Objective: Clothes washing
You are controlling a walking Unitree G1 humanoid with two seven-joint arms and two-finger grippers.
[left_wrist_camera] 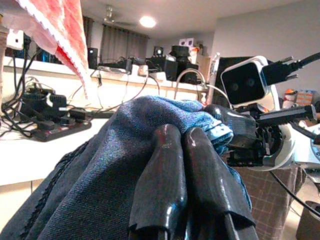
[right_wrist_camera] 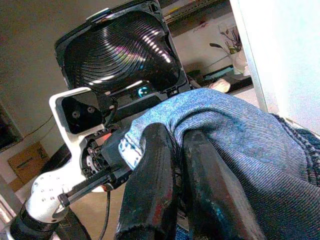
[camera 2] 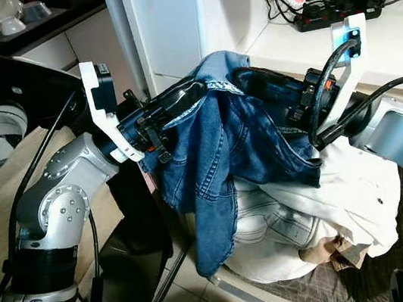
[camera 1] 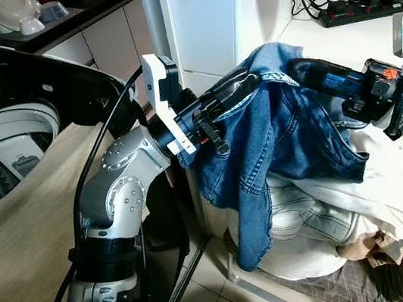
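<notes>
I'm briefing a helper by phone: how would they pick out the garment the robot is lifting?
Start at the pile of pale laundry heaped below the white counter. Just above it, the left gripper and right gripper pinch one garment between them. It is the blue denim piece, hanging dark and stitched, unlike the white and cream clothes underneath.

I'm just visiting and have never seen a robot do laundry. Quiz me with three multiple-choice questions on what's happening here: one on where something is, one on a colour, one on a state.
1. Where is the washing machine?
A. to the robot's left
B. to its right
C. behind the power strip

2. What colour is the lifted garment?
A. red
B. blue denim
C. white

3. How do the tools hold it?
A. both open
B. one shut
C. both shut on it

Answers: 1 A, the drum sits at the left edge. 2 B, faded blue denim with seams. 3 C, the left tool and right tool each pinch the denim between closed fingers.
</notes>
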